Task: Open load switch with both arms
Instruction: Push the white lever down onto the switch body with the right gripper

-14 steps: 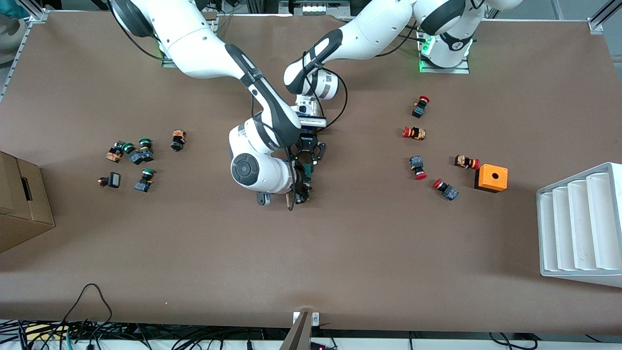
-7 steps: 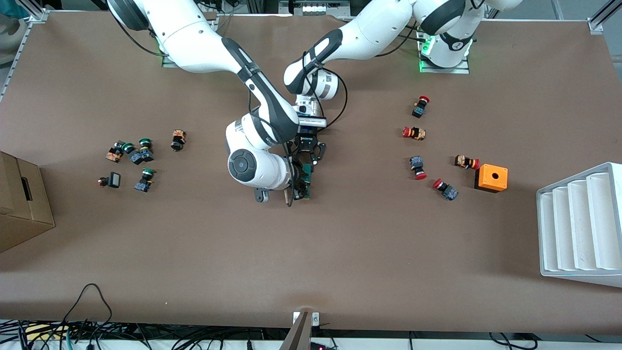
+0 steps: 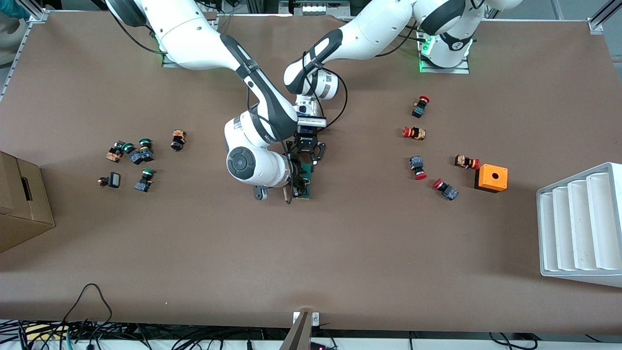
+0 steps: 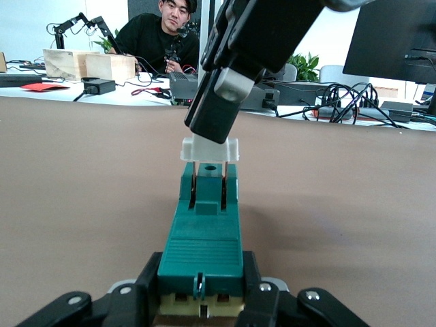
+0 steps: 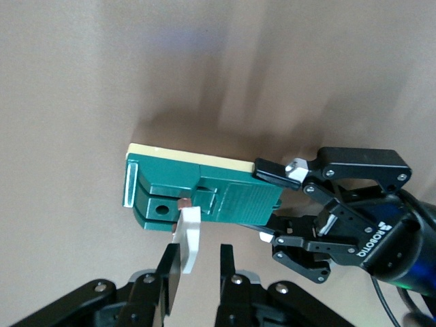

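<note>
A: Where was the small dark-green rectangular load switch [image 3: 306,181]?

B: Mid-frame, on the brown table [image 3: 388,243]. The left gripper [image 4: 201,289] clenched 1 end; the right gripper [image 5: 199,267] had only one finger against the white handle [image 5: 189,238] at the switch's other end, along its long axis.

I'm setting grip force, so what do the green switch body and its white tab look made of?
The load switch body looks like moulded hard plastic: matte dark green, crisp edges, a ribbed panel, over a cream base layer. The white tab seems glossier, smooth white plastic, thin and flat. The left gripper clamps the body; the right gripper touches the tab with only one finger.
</note>
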`<state>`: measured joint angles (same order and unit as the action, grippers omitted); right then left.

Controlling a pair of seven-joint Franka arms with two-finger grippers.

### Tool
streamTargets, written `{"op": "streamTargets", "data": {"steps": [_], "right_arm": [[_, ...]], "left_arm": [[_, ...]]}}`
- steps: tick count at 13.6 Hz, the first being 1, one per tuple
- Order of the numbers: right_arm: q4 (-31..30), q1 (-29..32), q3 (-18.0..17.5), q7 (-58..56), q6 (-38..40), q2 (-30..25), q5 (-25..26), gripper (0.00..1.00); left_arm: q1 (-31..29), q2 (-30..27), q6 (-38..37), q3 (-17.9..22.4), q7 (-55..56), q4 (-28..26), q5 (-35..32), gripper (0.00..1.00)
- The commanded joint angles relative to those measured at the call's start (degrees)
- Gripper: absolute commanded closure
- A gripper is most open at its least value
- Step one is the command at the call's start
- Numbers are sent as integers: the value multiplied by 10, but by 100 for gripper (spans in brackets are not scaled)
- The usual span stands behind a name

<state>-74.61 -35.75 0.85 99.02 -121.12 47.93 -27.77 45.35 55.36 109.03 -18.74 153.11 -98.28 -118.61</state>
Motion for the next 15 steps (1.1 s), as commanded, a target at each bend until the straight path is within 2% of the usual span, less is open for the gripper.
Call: {"op": "streamTargets", "data": {"steps": [1,15], "right_arm": [[-49,-6,-2,-6,2,-34,9,71],[-89,-13,-18,-7,-23,-46,37,71]], "left_arm": [[1,11,15,4,7,19,0,63],[1,11,15,4,7,19,0,63]]}}
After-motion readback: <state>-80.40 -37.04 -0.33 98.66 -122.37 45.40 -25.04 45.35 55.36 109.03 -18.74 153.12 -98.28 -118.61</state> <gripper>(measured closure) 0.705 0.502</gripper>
